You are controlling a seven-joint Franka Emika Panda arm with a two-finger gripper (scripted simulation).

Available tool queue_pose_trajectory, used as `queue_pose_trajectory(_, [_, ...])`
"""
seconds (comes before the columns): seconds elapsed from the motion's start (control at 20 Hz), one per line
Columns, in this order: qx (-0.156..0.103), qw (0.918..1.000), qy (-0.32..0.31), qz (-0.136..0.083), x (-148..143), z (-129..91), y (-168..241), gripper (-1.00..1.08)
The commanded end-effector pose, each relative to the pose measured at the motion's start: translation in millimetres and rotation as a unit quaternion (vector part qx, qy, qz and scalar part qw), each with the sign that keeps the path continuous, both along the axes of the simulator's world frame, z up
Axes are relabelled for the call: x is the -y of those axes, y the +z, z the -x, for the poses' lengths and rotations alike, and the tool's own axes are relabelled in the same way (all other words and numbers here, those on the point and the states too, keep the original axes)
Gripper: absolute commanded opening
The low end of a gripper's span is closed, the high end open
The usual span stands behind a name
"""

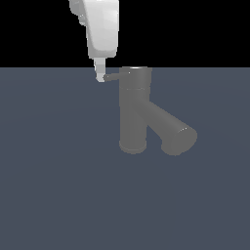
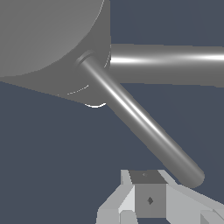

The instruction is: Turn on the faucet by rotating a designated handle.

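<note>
The faucet (image 1: pixel 133 110) is a matte grey upright cylinder with a thick diagonal spout (image 1: pixel 171 129) and a slightly wider top cap. The handle (image 1: pixel 112 76) is a thin rod sticking out of the cap toward the exterior view's left. My white gripper (image 1: pixel 101 76) hangs from above with its fingertips at the handle's free end, and looks shut and empty. In the wrist view the handle (image 2: pixel 140 120) runs from the faucet cap (image 2: pixel 43 39) to just beside my gripper (image 2: pixel 148 200), and the spout (image 2: pixel 170 63) lies behind it.
The faucet stands on a flat dark blue-grey floor (image 1: pixel 58 185). No other objects show in either view.
</note>
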State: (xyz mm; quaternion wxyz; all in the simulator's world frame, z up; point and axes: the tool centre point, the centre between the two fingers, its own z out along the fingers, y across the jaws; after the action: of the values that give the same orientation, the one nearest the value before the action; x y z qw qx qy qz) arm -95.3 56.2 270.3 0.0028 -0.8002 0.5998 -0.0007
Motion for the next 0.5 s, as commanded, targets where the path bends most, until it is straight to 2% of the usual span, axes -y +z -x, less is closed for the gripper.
queue_pose_trajectory(0.0, [-0.001,0.9999,-0.016,0.001,26,5,0,-1.0])
queue_pose_trajectory(0.45, [-0.002,0.9998,-0.019,0.001,64,25,0,-1.0])
